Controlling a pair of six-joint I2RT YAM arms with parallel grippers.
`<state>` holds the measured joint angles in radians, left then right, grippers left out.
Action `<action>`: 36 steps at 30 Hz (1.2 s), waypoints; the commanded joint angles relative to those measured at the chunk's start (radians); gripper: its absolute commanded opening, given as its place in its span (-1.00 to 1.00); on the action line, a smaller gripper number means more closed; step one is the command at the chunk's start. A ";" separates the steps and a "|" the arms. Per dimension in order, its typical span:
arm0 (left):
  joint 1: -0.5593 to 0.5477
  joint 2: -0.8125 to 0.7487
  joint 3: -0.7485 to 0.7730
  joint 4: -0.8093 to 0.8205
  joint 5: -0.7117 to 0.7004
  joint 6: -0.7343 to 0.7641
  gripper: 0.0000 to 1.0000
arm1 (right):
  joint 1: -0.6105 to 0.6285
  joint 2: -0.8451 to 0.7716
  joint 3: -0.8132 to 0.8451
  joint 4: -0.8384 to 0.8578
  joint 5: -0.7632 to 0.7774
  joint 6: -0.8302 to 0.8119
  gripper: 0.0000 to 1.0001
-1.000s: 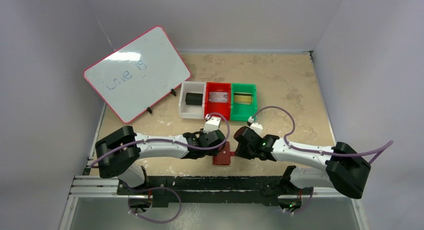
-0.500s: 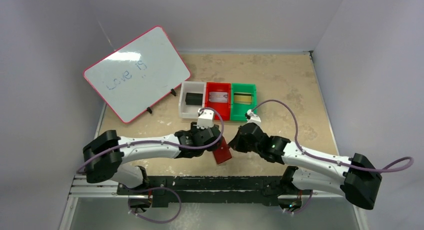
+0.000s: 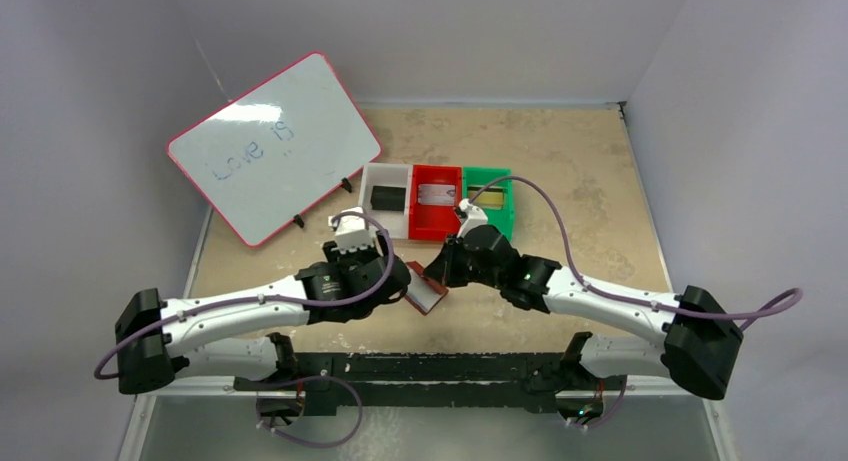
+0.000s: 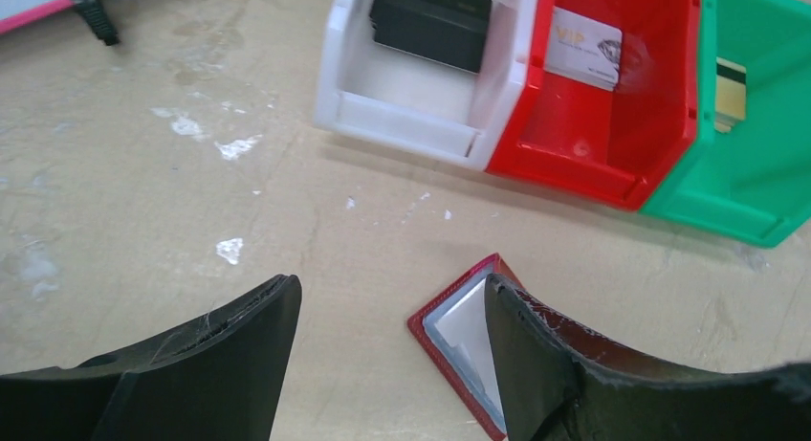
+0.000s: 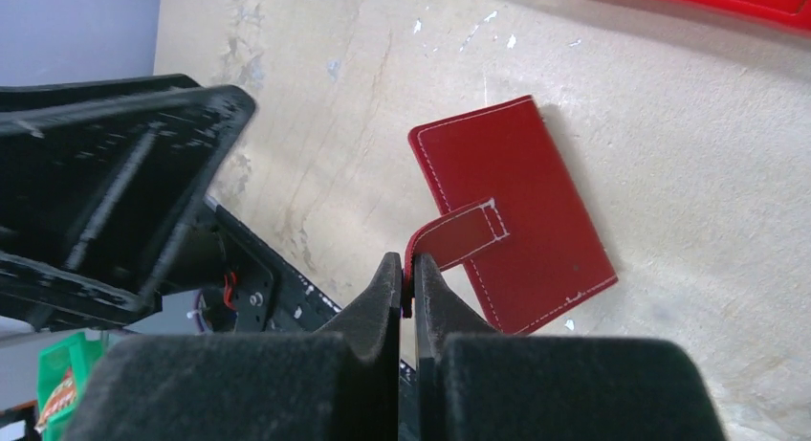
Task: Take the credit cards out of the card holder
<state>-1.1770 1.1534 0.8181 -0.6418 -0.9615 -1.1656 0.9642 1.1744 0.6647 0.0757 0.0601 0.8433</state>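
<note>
The dark red card holder (image 5: 521, 202) hangs tilted above the table, also in the top view (image 3: 427, 295). My right gripper (image 5: 406, 269) is shut on its snap tab (image 5: 464, 232). My left gripper (image 4: 387, 283) is open, and its right finger (image 4: 545, 355) covers part of the holder's corner (image 4: 449, 321), where pale blue sleeves show. A black card (image 4: 430, 25) lies in the white bin, a silver-grey card (image 4: 583, 58) in the red bin and a gold card (image 4: 730, 92) in the green bin. No card shows in the sleeves.
The white bin (image 3: 383, 231), red bin (image 3: 435, 234) and green bin (image 3: 505, 206) stand in a row just behind the grippers. A pink-framed whiteboard (image 3: 270, 146) leans at the back left. The table's black front rail (image 5: 258, 288) lies below the holder in the top view.
Both grippers have moved left and away from the front edge. The right gripper now holds the holder up by its tab, and the holder has turned. The left arm has swung further left.
</note>
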 commanded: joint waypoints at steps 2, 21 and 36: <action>0.007 -0.102 -0.036 -0.131 -0.108 -0.107 0.41 | 0.004 0.020 0.052 0.066 -0.049 0.006 -1.00; 0.007 -0.128 -0.062 0.106 0.017 0.067 0.45 | -0.211 -0.271 -0.297 -0.091 -0.040 0.378 -1.00; 0.006 0.211 0.021 0.479 0.416 0.242 0.38 | -0.211 -0.446 -0.479 -0.159 -0.011 0.478 -1.00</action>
<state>-1.1721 1.2835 0.7605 -0.2253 -0.6231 -0.9562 0.7517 0.7315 0.1875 -0.0788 0.0269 1.2945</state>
